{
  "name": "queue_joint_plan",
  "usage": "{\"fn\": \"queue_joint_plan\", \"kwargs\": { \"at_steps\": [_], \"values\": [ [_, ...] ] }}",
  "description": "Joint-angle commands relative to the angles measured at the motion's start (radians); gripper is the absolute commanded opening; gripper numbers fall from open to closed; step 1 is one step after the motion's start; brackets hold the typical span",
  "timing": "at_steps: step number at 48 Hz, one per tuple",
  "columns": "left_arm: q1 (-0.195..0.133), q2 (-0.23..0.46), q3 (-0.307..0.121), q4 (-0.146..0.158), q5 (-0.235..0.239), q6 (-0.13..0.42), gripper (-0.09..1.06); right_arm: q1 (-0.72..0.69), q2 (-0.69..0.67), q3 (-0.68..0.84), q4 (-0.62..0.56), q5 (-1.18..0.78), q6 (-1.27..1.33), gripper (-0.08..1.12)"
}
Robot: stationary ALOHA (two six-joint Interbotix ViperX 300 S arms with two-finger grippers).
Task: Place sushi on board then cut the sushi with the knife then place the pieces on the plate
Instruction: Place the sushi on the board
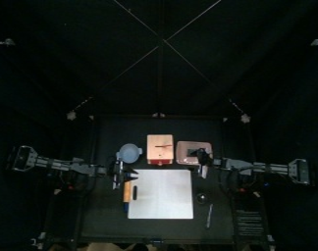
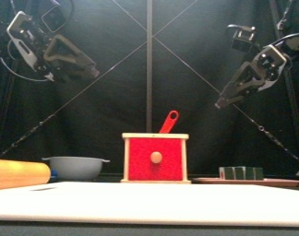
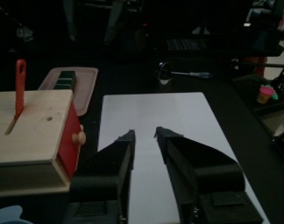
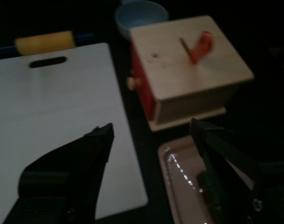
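Left tool (image 3: pixel 145 133) and right tool (image 4: pixel 151 128) hover high, jaws parted.

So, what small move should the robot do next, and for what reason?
Probably lower the right gripper toward the sushi roll. The roll lies on the pink tray, while the white board is bare, so the first step is not yet done. The right gripper hangs high on the tray's side of the table, its jaws open and empty.
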State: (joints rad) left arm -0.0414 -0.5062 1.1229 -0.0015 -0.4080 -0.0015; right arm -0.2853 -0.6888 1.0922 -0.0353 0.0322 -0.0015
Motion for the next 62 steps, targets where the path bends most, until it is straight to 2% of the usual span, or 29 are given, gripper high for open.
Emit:
{"fn": "queue_joint_plan", "kwargs": {
  "at_steps": [1, 10, 29, 42, 46, 62],
  "values": [
    [0.003, 0.009, -0.026, -0.002, -0.009, 0.003, 0.80, -0.071, -0.023, -0.009, -0.040, 0.061, -0.005, 1.05],
    [0.005, 0.028, -0.028, -0.002, -0.009, 0.003, 0.91, -0.129, 0.005, -0.012, -0.115, 0.181, -0.008, 1.04],
    [0.015, 0.034, -0.023, -0.003, -0.009, 0.000, 0.91, -0.189, 0.167, -0.043, -0.249, 0.218, -0.009, 1.04],
    [0.015, 0.034, -0.009, -0.011, -0.009, 0.000, 0.91, -0.270, 0.304, -0.077, -0.258, 0.221, -0.017, 1.04],
    [0.015, 0.034, -0.005, -0.020, -0.009, 0.000, 0.91, -0.279, 0.331, -0.081, -0.258, 0.221, -0.017, 1.04],
    [0.017, 0.034, 0.006, -0.021, -0.009, 0.000, 0.91, -0.305, 0.400, -0.081, -0.242, 0.232, -0.015, 1.04]
  ]
}}
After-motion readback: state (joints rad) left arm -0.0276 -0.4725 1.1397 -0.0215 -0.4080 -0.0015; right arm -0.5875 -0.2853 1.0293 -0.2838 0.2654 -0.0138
